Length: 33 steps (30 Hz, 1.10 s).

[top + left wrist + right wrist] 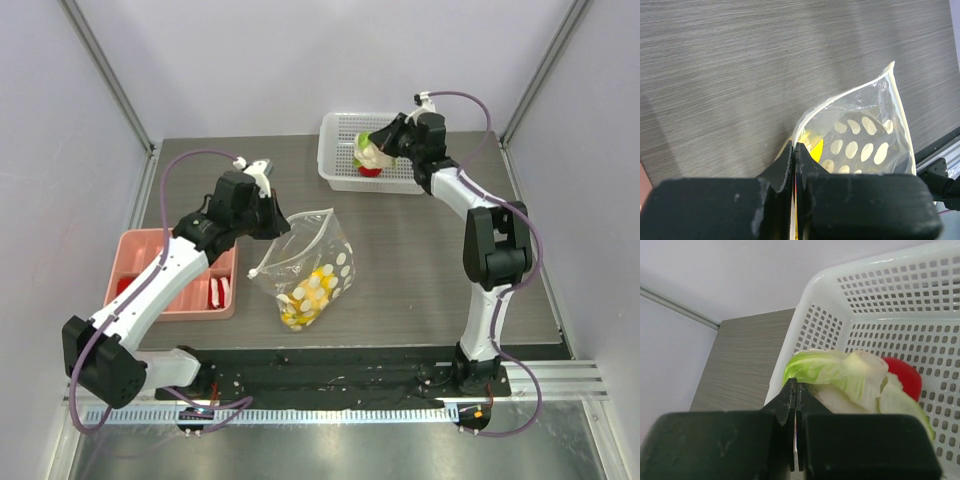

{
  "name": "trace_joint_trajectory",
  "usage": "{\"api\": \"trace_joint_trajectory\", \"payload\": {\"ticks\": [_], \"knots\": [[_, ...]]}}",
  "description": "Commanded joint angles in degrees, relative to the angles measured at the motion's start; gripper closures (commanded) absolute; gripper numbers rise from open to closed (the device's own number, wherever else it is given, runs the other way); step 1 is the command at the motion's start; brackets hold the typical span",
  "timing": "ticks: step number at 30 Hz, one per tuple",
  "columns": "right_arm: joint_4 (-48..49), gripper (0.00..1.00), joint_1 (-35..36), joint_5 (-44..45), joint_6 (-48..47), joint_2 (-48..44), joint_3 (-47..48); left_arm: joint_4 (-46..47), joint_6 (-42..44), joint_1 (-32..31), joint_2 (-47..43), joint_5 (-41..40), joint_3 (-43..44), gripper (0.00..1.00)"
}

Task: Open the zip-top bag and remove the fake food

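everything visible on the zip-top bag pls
The zip-top bag is clear, crinkly plastic printed with pale round dots. It sits mid-table, its near end on the wood and its far corner apparently lifted, with the left gripper shut on that edge. Yellow pieces are bunched in its low end. Whether the zip is fully open is unclear. Nothing else touches it.

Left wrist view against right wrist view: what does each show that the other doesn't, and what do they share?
Left wrist only: the clear plastic zip-top bag with pale dots, its edge pinched in the shut left pincer, with yellow fake food inside. Right wrist only: the white perforated plastic basket, the white cauliflower with green leaves held by the shut right pincer, and a red round fruit in the basket behind it. Both: the grey wood-grain table and a pincer shut on its catch.
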Motion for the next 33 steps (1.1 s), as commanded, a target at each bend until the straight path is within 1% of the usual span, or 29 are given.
{"api": "trace_joint_trajectory", "payload": {"ticks": [1,3,5,6,8,9,10,12,13,14,15,16,19,21,22,23,24,25,26,27,28,30,32,33], "knots": [[2.42,0.99,-0.37,-0.02,-0.11,2.65,7.29,2.65,-0.21,0.06,-1.96,0.95,0.38,1.0],[1.47,0.99,-0.64,0.07,0.08,6.06,9.23,3.26,-0.12,0.06,-2.48,0.87,0.03,1.0],[-0.55,0.99,-0.72,-0.02,-0.54,8.54,13.71,3.61,-0.21,0.06,-2.66,0.78,-0.23,1.0],[-2.83,0.99,-0.72,0.16,-0.97,10.9,15.2,3.7,-0.21,0.06,-2.75,0.78,-0.32,1.0],[-6.09,0.99,-0.72,2.44,-2.11,13.02,20.04,3.61,-0.12,0.06,-2.57,0.78,-0.32,1.0],[-9.41,0.99,-0.81,2.79,-2.56,13.73,21.62,3.53,-0.12,0.06,-2.57,0.78,-0.24,1.0],[-11.09,0.96,-0.81,3.05,-3.08,15.04,24.42,3.61,-0.12,0.06,-2.57,0.78,-0.23,1.0],[-14.96,0.68,-0.72,4.55,-4.14,15.14,26.02,3.61,-0.12,0.06,-2.48,0.86,-0.23,1.0],[-15.33,0.42,-0.72,4.99,-4.49,14.53,26.46,3.44,-0.03,0.06,-2.4,0.78,-0.23,1.0],[-17.42,0.32,-0.81,6.04,-4.84,14.0,26.56,3.44,-0.03,0.06,-2.4,0.69,-0.23,1.0],[-20.14,0.25,-0.81,6.65,-5.46,13.39,26.73,3.44,-0.03,0.06,-2.31,0.78,-0.23,1.0],[-21.64,0.16,-0.72,7.27,-5.81,12.69,26.99,3.44,-0.03,0.06,-2.4,0.69,-0.15,1.0],[-27.62,0.11,-0.72,8.85,-7.13,8.65,25.6,3.61,-0.03,0.06,-2.48,0.87,-0.32,1.0],[-29.74,0.11,-0.46,10.78,-7.57,2.77,22.36,3.88,-0.03,0.06,-2.83,0.78,-0.5,1.0],[-29.92,0.11,-0.11,11.66,-7.74,0.14,17.47,4.05,-0.03,0.06,-3.01,0.78,-0.59,1.0],[-30.01,0.11,0.5,12.28,-7.66,-4.94,14.81,4.31,0.06,0.06,-3.45,0.69,-0.67,1.0],[-29.75,0.11,0.94,12.37,-7.66,-7.86,11.82,4.49,-0.03,0.06,-3.8,0.43,-0.76,1.0],[-29.14,0.11,1.64,11.24,-8.01,-10.24,6.22,4.75,-0.03,0.06,-4.24,0.16,-0.85,1.0],[-28.96,0.11,3.22,11.23,-8.27,-12.61,3.56,5.19,-0.03,0.06,-4.76,-0.19,-1.46,1.0],[-28.69,0.11,4.28,11.41,-8.36,-18.11,0.83,6.15,-0.03,0.06,-5.81,-0.97,-1.81,1.0],[-28.17,0.11,5.33,10.62,-8.36,-20.52,-4.33,6.51,-0.12,0.06,-6.52,-1.24,-2.08,1.0],[-26.33,0.11,9.44,9.04,-8.89,-27.88,-9.1,8.43,-0.12,0.06,-8.36,-1.86,-3.13,1.0],[-26.4,0.11,12.53,6.59,-9.67,-31.86,-13.25,9.15,-0.03,0.06,-9.34,-2.47,-4.01,1.0],[-26.49,0.11,15.42,6.4,-9.77,-35.19,-15.08,9.32,0.06,-0.03,-9.95,-2.74,-3.93,1.0]]}}
